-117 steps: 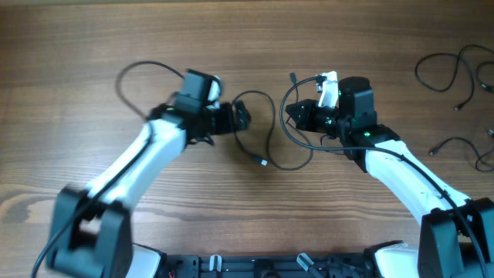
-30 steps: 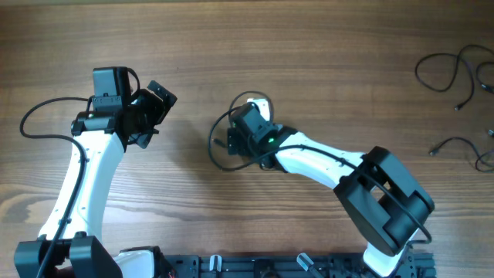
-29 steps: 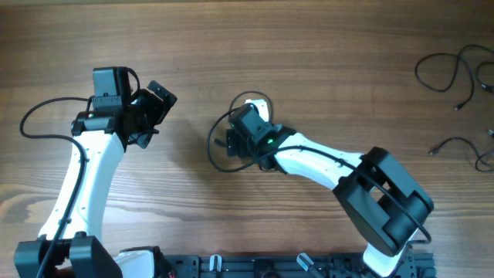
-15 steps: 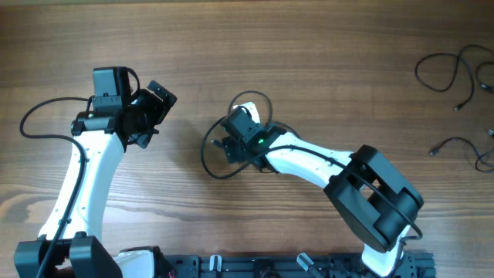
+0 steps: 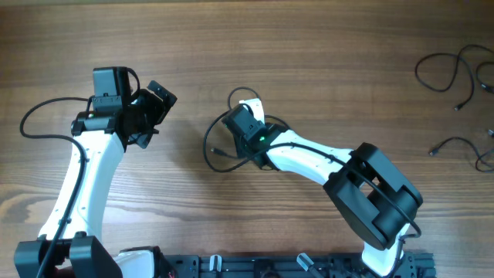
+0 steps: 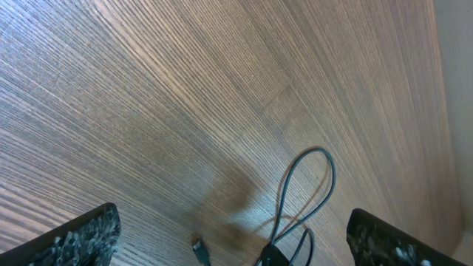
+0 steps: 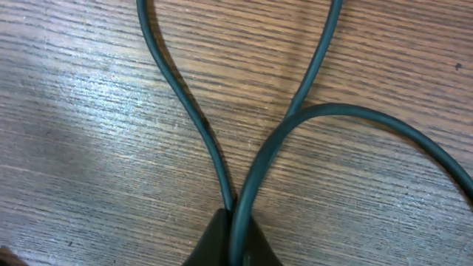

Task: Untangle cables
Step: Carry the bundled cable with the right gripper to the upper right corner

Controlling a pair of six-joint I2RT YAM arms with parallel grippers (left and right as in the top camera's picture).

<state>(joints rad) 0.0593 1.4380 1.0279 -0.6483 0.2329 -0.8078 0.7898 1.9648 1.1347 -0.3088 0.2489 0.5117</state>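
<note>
The right claw [image 7: 230, 247] is pressed together low over the middle of the counter [image 5: 347, 46], pinching the cable [image 7: 185, 103] where two strands cross. From there the cable lies on the wood in a loose loop just above the claw, with a small plug end [image 6: 198, 247] nearby. The left claw [image 5: 154, 112] hangs spread wide and empty, well apart to the left. More cords [image 5: 455, 141] lie by the far right edge.
</note>
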